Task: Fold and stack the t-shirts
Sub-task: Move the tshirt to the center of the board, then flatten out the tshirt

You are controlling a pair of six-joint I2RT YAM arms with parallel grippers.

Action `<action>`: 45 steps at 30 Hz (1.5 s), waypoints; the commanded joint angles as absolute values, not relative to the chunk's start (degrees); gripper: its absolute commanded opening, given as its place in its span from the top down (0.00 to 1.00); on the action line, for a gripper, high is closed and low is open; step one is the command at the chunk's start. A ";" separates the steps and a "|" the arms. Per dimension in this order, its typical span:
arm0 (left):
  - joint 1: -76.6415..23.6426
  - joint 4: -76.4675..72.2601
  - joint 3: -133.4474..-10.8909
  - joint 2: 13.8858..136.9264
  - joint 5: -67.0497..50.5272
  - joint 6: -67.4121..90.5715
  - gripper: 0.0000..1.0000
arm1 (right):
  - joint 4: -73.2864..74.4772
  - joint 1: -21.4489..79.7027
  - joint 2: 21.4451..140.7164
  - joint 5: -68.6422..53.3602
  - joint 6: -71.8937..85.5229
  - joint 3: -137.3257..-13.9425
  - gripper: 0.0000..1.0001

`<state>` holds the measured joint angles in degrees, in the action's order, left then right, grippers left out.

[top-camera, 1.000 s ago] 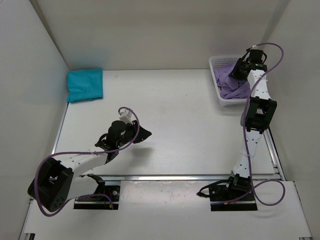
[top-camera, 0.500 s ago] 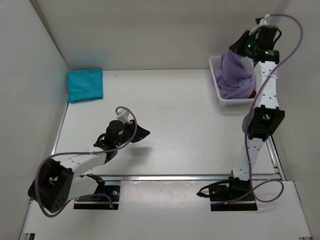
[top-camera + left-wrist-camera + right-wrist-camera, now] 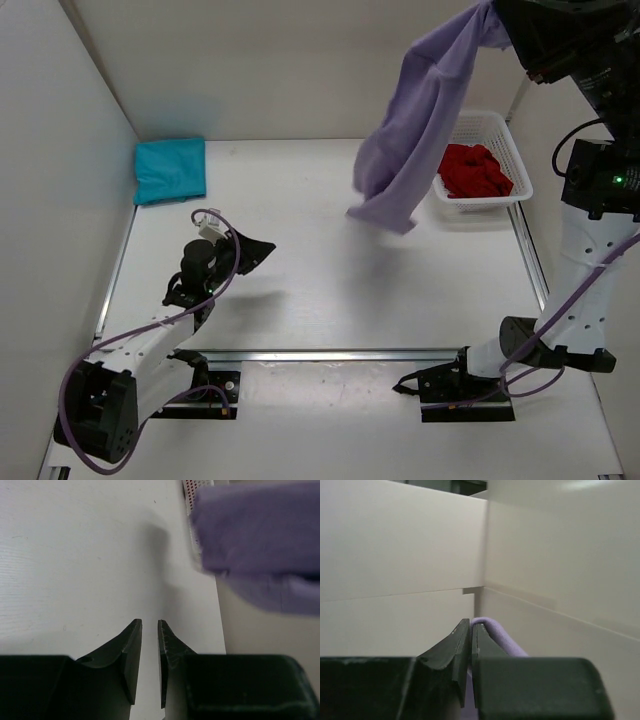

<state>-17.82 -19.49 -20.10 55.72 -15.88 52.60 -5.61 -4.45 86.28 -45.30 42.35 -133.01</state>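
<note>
R gripper (image 3: 503,18) is up high at approx 1 o'clock on my top view. Its jaws are pinched tight on the lavender shirt (image 3: 410,130). On the R wrist cam the fingers meet at the tips, w/ a fold of purple cloth (image 3: 496,631) squeezed between them and bulging out to one side. The shirt hangs long and loose from that grip. It drapes down and toward 9 o'clock, out of the basket (image 3: 481,206) and over the table (image 3: 330,270). Its bottom edge is low over the surface just beside the basket's near-left corner. I can't tell if it touches the table.

The red shirt (image 3: 472,170) sits crumpled inside the white mesh basket at approx 2 o'clock. The teal shirt (image 3: 170,170) lies folded flat at approx 10 o'clock, in the far-left corner against the wall and well apart from the others.

L gripper (image 3: 252,252) is low over the table at approx 8 o'clock, pointing toward 3 o'clock. On its wrist cam the pincer (image 3: 149,624) shows a narrow gap w/ nothing in it, bare table under it. The lavender cloth (image 3: 260,535) shows blurred at the top right of that view, hanging in front of the basket's mesh wall and well apart from the tips.
</note>
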 commanded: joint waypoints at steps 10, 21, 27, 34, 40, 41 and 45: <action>-25.75 -15.21 -17.84 53.52 -11.08 45.88 0.41 | -21.45 -1.41 95.17 -56.16 47.55 -91.16 1.00; -34.62 -1.42 -20.48 60.29 -5.99 35.34 0.34 | -6.16 -2.19 92.20 -49.40 33.24 -85.96 1.00; -41.13 -1.58 -21.09 57.84 -7.74 31.64 0.30 | -5.36 -5.27 89.47 -47.82 32.96 -83.50 1.00; -46.66 -4.31 -25.04 62.65 -8.97 31.03 0.28 | -9.93 -4.48 88.86 -48.95 35.77 -78.84 1.00; -48.52 -5.98 -28.73 69.77 -10.64 30.50 0.44 | -9.93 -4.48 88.77 -48.43 35.60 -78.23 1.00; -48.69 -6.24 -29.26 70.31 -11.07 30.24 0.45 | -9.67 -4.48 88.60 -48.60 35.68 -78.31 1.00; -49.75 -4.40 -31.81 73.90 -8.88 29.53 0.57 | -10.46 -4.57 88.86 -48.61 35.95 -77.61 1.00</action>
<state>-49.12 -4.64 -28.80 72.84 -9.69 31.00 -6.02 -4.56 89.69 -48.80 35.79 -77.82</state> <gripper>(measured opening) 0.454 0.026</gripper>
